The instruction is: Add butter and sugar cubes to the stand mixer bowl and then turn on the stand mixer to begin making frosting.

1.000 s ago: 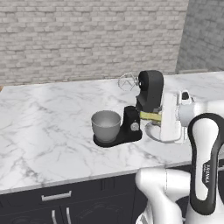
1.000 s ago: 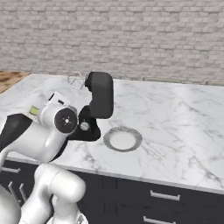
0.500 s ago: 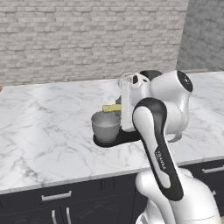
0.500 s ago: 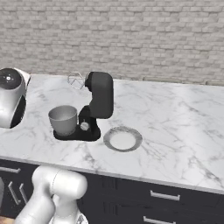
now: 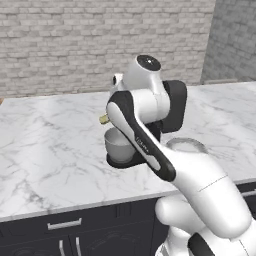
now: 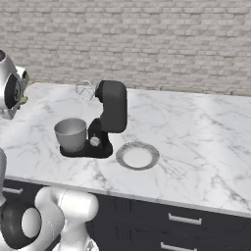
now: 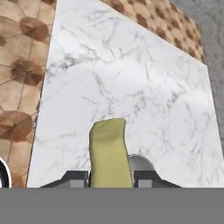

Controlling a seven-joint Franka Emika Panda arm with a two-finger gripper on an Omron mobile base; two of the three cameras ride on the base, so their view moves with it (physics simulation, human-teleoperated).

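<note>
My gripper (image 7: 111,178) is shut on the butter (image 7: 109,151), a pale yellow stick that juts forward between the dark fingertips (image 7: 74,177). In the left base view the butter's end (image 5: 104,119) pokes out from behind my arm, just above and left of the stand mixer bowl (image 5: 118,143). The grey bowl (image 6: 71,133) sits on the base of the black stand mixer (image 6: 112,109). The mixer's head is tilted up, the whisk (image 6: 85,90) is raised, and a silver knob (image 6: 94,141) shows on its side. The sugar cubes are out of view.
A flat round grey plate (image 6: 138,156) lies on the marble counter (image 6: 196,137) just right of the mixer. A brick wall runs along the counter's back. The counter's left end and tiled floor (image 7: 22,65) appear below the hand. Dark drawers sit under the front edge.
The arm has swung left with the butter in its grip: from the mixer's right side, over the bowl, to just past the bowl's left rim. Mixer, bowl and plate have not moved.
</note>
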